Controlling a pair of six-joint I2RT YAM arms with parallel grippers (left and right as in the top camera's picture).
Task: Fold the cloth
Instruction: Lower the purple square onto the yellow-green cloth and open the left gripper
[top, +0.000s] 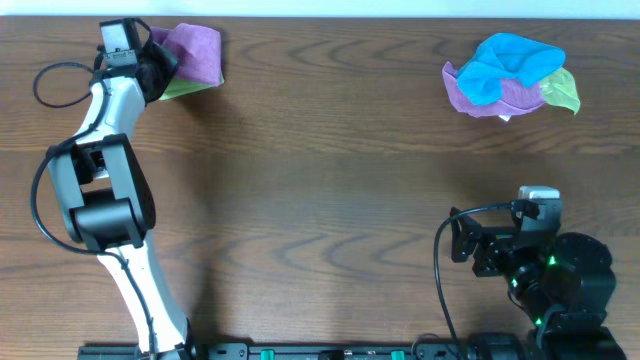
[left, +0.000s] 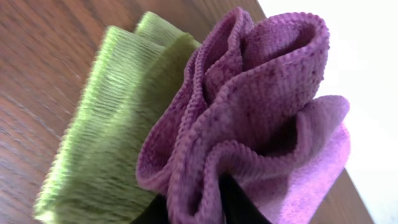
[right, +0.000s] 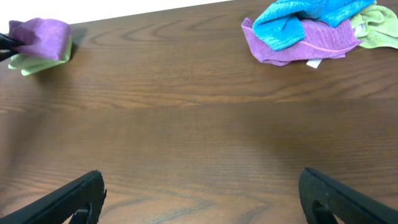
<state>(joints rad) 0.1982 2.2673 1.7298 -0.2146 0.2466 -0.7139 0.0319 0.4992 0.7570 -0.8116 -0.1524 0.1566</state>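
Where: the cloth (top: 195, 50) lies bunched at the overhead view's upper left, atop a green cloth (left: 106, 124).
Left: left gripper (left: 196, 208) clamped on its ruffled folds.
Right: right gripper (right: 199, 199) jaws apart, lower right.
Handling: likely light, limp, not slippery; better taken at a hemmed corner.

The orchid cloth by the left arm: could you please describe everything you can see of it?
The cloth is a plain pinkish-purple towel, fuzzy like microfibre, with a stitched hem. It is bunched into ruffled folds, pinched between the dark fingers of the left gripper. It lies over a folded light-green cloth at the table's far left corner.
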